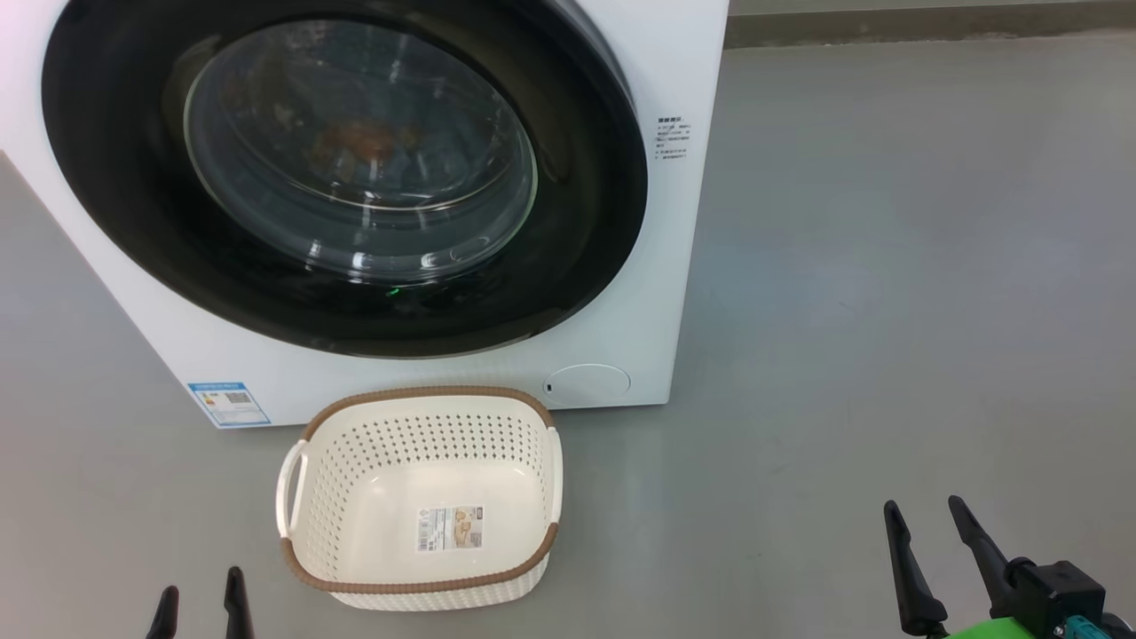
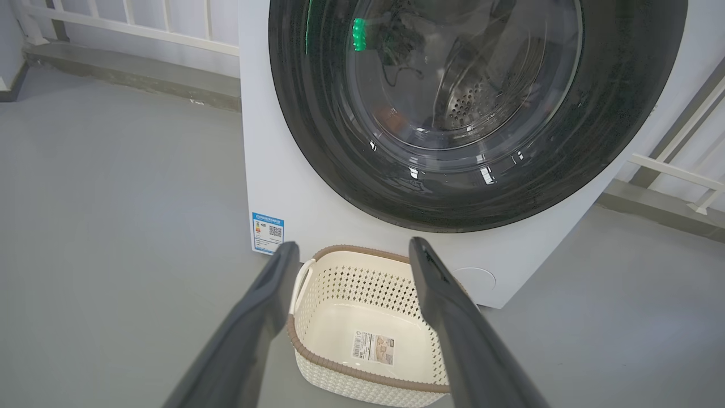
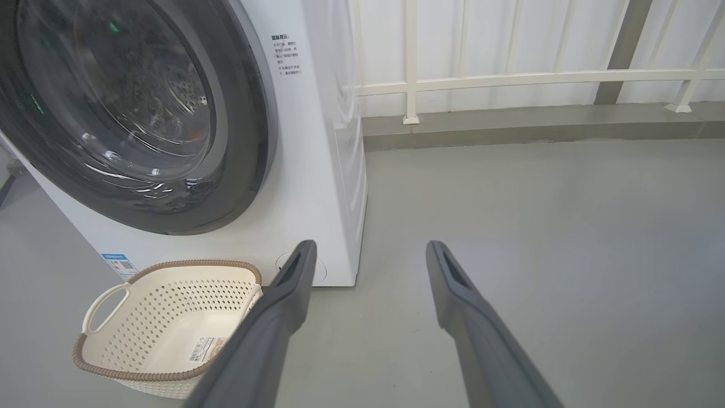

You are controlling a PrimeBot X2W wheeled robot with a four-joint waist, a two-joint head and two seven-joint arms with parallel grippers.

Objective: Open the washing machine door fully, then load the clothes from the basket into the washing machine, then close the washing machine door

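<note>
Behind door [image 1: 586,222] glass, clothes [image 1: 359,140] just brownish blur; washer [image 1: 444,377] top cropped.

place: laundry area | cues: washing machine [image 1: 672,266], grey floor [image 1: 887,311], white railing [image 3: 510,78]

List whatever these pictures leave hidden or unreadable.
- Head view: what lies behind the washing machine door; glare blurs it, just an orange-brown smudge.
- All views: top of the washing machine, cut by the upper edge.
- Head view: sticker print in the basket, too small.
- Head view: left claw base, cut by the bottom edge.
</note>
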